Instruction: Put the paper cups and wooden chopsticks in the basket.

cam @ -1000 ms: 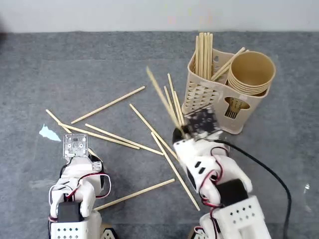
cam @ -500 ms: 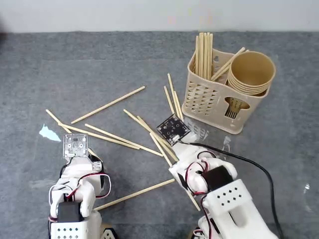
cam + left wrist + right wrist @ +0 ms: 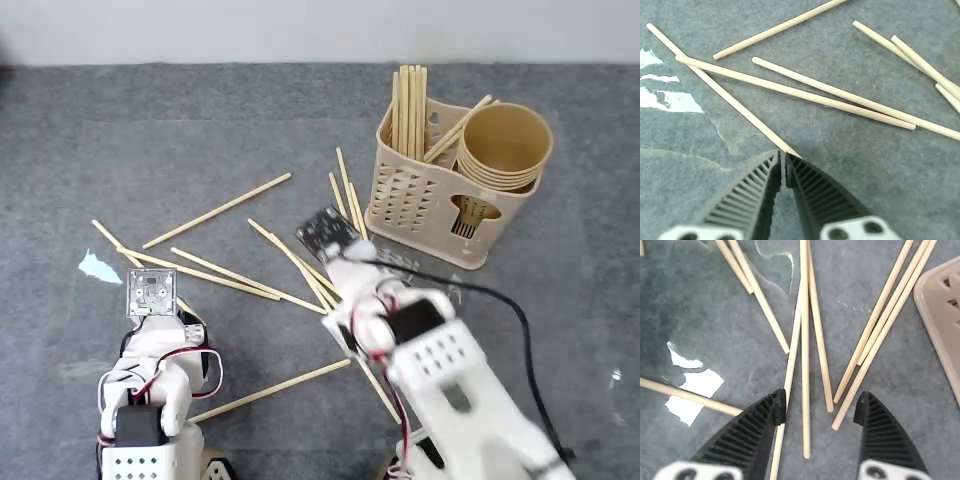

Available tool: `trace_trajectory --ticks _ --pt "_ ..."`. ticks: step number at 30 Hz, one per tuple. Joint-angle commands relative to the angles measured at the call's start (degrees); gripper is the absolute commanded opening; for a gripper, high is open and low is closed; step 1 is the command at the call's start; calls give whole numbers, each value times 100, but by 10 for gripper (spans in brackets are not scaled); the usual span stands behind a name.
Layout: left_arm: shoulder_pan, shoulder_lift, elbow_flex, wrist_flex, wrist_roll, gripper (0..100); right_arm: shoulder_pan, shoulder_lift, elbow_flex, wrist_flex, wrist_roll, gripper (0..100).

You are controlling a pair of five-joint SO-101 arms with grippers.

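Observation:
A beige basket [image 3: 425,195] stands at the back right with stacked paper cups [image 3: 505,145] and several upright chopsticks [image 3: 408,100] inside. Loose wooden chopsticks [image 3: 218,210] lie scattered over the grey mat. My right gripper [image 3: 328,235] hovers open over a cluster of them just left of the basket. In the right wrist view its fingers [image 3: 821,405] straddle three converging chopsticks [image 3: 805,340], with the basket corner [image 3: 945,300] at the side. My left gripper [image 3: 783,160] is shut and empty at the front left, its tip at the end of a long chopstick [image 3: 720,90].
A pale blue scrap [image 3: 98,267] lies left of the left arm [image 3: 150,292]. A black cable [image 3: 500,297] trails from the right arm. One chopstick [image 3: 270,390] lies between the arm bases. A pale wall edges the mat at the back.
The right arm swung left, away from the basket. The chopstick that stuck up at its gripper now lies on the mat among the others. The left arm has stayed still.

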Motion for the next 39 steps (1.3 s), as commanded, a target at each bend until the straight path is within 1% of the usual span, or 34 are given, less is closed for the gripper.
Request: trace_trajectory --ticks 1,8,14,18,22,27,30,33,39 --pt "-26 18 -48 -97 -44 15 -84 1182 -1029 4 -53 233" --pt "-18 18 -48 -97 -44 15 -92 3169 -2444 13 -53 233" --pt "-18 18 -48 -97 -44 15 -66 4365 -3464 13 -18 233" --pt "-18 18 -48 -97 -44 15 -92 4910 -3868 57 -26 233" --pt "-18 18 -48 -97 -44 15 -154 5270 -4035 57 -18 219" --pt "-18 18 -48 -97 -44 15 -145 5560 -4062 4 0 86" --pt "-18 18 -48 -97 -44 15 -136 5587 -4062 13 88 31" --pt "-18 18 -48 -97 -44 15 -136 5587 -4062 31 290 9" --pt "-18 18 -48 -97 -44 15 -136 5235 -4070 57 316 9"
